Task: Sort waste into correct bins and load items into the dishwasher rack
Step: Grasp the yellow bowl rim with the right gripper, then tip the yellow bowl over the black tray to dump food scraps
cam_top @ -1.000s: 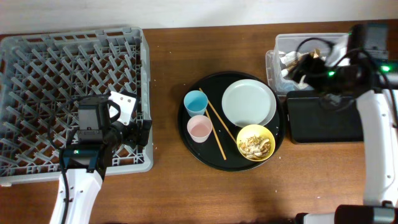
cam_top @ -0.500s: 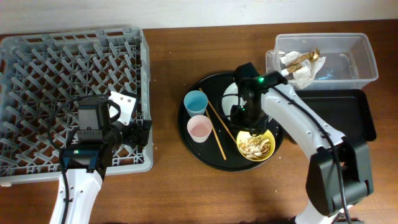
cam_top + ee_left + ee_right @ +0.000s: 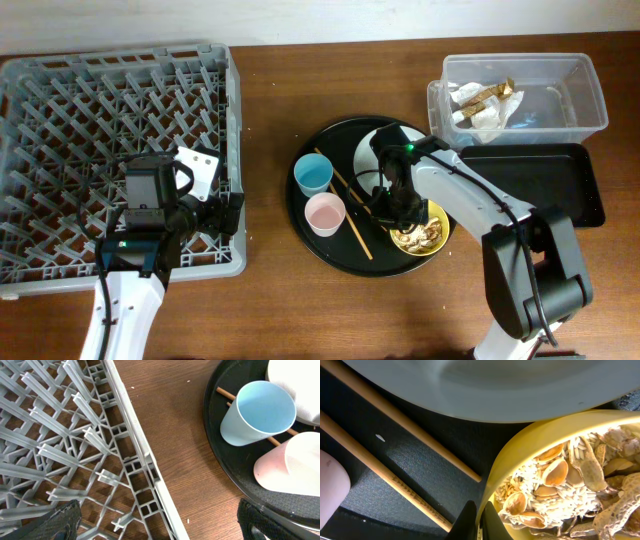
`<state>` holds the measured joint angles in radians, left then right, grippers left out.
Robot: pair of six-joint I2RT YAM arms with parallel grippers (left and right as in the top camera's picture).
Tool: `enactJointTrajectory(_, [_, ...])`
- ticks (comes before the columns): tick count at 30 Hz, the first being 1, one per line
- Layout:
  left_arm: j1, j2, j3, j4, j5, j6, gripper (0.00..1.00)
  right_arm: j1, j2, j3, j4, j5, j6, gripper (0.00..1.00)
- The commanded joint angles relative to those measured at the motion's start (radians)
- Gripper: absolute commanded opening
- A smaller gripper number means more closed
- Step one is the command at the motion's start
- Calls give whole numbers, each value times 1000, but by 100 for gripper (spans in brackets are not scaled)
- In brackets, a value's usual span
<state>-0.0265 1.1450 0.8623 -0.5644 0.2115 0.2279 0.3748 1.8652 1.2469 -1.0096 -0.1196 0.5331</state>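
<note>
Left fingers [image 3: 232, 213] spread wide, empty, above rack [image 3: 120, 55] edge. Right fingers [image 3: 479, 521] pinch yellow bowl [image 3: 512, 455] rim, food scraps [image 3: 570, 485] inside. Bowl sits on round tray [image 3: 300, 215] beside plate [image 3: 385, 150]. Tub [image 3: 590, 100] beyond holds wrapper [image 3: 490, 95], napkin [image 3: 485, 118].

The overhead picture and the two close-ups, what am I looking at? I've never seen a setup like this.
Two robot arms work at a table. One camera looks down from above; each close-up comes from an arm's wrist camera. The left arm hovers over a dish rack, jaws open, empty. The right arm has its jaws closed on the rim of a yellow bowl of scraps, on a round tray with a plate, a blue cup, a pink cup and chopsticks.
</note>
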Motion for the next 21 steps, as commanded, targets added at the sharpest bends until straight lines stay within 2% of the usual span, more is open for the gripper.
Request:
enactJointTrajectory(1, [3,1,19,2,1,13,99,5,5,-6,-13,8,7,4])
enactJointTrajectory(4, [3,1,19,2,1,13,99,-20,-45,121,-158,5,-42,4])
enactJointTrajectory(7, [3,1,19,2,1,13,99,-74,-121,314,-305,-27,-188,4])
enactJointTrajectory(9, [3,1,19,2,1,13,99,-165,-154,443,-396,-42,-279,4])
enactJointTrajectory(12, [3,1,19,2,1,13,99,-301,-170,460,-423,-53,-459,4])
enactJointTrajectory(14, [3,1,19,2,1,13,99,-410,-170,458,-443,-67,-499,4])
enactJointTrajectory(16, [3,1,19,2,1,13,99,-541,-170,458,-418,-286,-719,4])
enactJointTrajectory(21, [3,1,19,2,1,13,99,-783,-150,451,-391,-607,-916,4])
